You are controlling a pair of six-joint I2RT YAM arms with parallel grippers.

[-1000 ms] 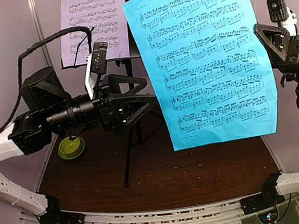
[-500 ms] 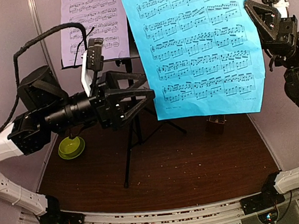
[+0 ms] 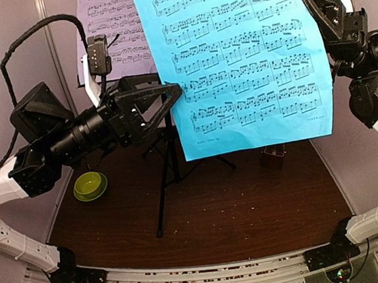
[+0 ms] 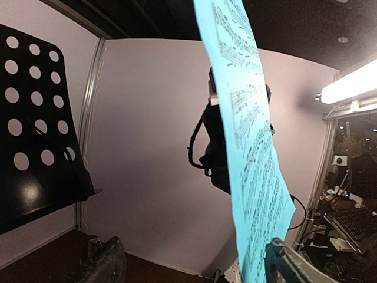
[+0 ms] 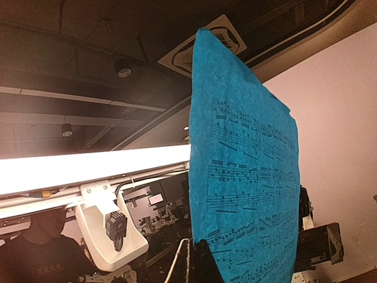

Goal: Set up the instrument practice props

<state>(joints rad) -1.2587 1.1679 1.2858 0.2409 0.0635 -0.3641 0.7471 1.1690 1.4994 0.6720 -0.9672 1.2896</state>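
The right gripper (image 3: pixel 315 6) has its jaws pinched on the right edge of the cyan music sheet (image 3: pixel 235 64), which hangs in the air in front of the black tripod music stand (image 3: pixel 170 157). The left gripper (image 3: pixel 173 110) has its jaws spread wide and grips nothing, near the sheet's lower left edge. The lilac music sheet (image 3: pixel 110 29) rests on the stand's desk, and the small metronome (image 3: pixel 274 155) stands on the worktop (image 3: pixel 248 209).

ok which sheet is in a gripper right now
The cyan sheet: the right gripper is shut on its edge, holding it up. The lilac sheet sits behind, in neither gripper.
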